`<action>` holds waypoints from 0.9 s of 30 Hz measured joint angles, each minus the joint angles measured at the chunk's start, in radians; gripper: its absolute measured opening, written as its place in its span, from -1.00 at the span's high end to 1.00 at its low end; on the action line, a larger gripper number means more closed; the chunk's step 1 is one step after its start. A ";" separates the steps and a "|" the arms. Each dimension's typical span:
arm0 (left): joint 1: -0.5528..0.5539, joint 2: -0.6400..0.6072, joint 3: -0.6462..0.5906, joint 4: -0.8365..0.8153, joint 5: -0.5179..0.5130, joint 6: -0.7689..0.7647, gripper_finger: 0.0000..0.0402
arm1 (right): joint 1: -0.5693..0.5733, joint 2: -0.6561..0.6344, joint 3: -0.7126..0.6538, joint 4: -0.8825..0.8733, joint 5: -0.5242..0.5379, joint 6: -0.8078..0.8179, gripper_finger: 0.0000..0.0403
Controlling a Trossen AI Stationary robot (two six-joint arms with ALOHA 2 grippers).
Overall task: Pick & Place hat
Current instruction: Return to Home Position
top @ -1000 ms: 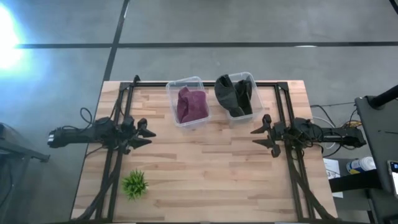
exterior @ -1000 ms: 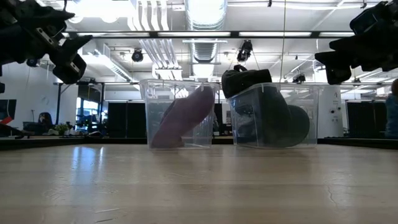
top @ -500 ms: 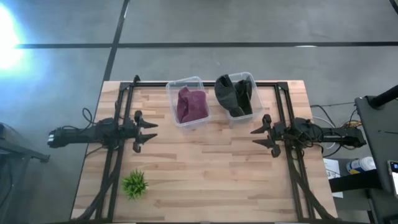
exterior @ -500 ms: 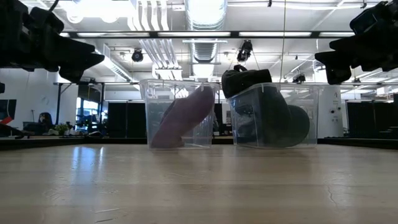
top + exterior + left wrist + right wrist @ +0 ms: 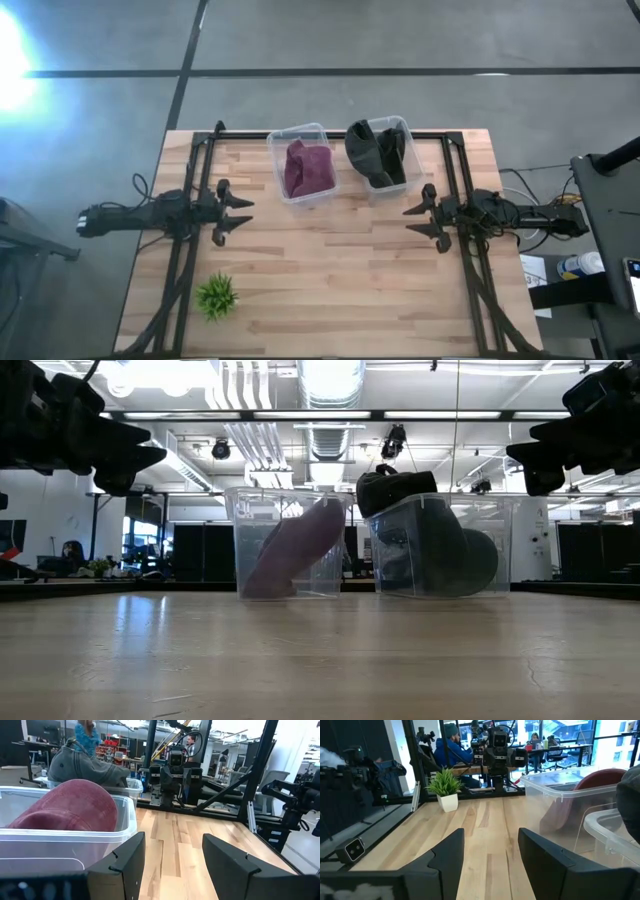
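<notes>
The dark, six-joint left arm point(image 5: 150, 213) lies stretched out level, pointing inward from the robot's left side. Its black two-finger left gripper point(image 5: 245, 213) is held raised, high in the low view point(image 5: 135, 460). Its fingers point(image 5: 127, 862) are about half open with nothing between them. The dark, six-joint right arm point(image 5: 510, 215) mirrors this pose, level and pointing inward from the robot's right side. Its black two-finger right gripper point(image 5: 408, 220) is held at a similar height point(image 5: 530, 465), fingers point(image 5: 545, 857) likewise about half open and empty. The two grippers face each other, well apart.
</notes>
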 joint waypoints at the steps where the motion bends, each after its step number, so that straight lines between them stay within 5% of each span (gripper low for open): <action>1: 0.000 0.000 0.000 0.006 0.000 0.000 0.04 | 0.000 0.000 0.000 0.000 0.000 0.000 0.09; 27: 0.000 0.000 0.000 0.032 0.000 -0.002 0.04 | 0.000 0.000 0.000 0.000 0.000 0.000 0.09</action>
